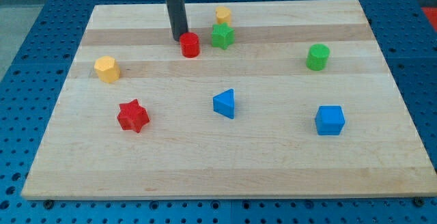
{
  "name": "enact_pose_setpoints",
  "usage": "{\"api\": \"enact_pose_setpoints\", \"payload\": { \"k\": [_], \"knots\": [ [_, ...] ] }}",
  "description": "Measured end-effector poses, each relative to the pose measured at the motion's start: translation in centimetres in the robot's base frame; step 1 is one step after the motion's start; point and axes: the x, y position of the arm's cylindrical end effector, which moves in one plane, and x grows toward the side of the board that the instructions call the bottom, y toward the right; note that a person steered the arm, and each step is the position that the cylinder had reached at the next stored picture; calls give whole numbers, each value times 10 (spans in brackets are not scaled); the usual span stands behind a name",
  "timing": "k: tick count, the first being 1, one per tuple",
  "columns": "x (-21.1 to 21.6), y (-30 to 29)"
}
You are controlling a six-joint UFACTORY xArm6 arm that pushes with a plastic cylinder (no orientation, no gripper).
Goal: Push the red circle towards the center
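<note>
Fingerless, my tip [180, 37] touches the small red circle block [190, 45] at its upper left; two green, two yellow, two blue, two red blocks altogether.

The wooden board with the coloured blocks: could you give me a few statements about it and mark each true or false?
1. My tip sits just left of the red circle, at its upper side. True.
2. The green star lies right of the red circle. True.
3. The blue cube is in the view's top left. False: bottom right.
4. The red star touches the blue triangle. False: they are well apart.
</note>
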Motion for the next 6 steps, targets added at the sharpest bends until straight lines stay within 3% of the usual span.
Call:
{"api": "enact_pose_setpoints", "payload": {
  "k": [6],
  "knots": [
    [14,21]
  ]
}}
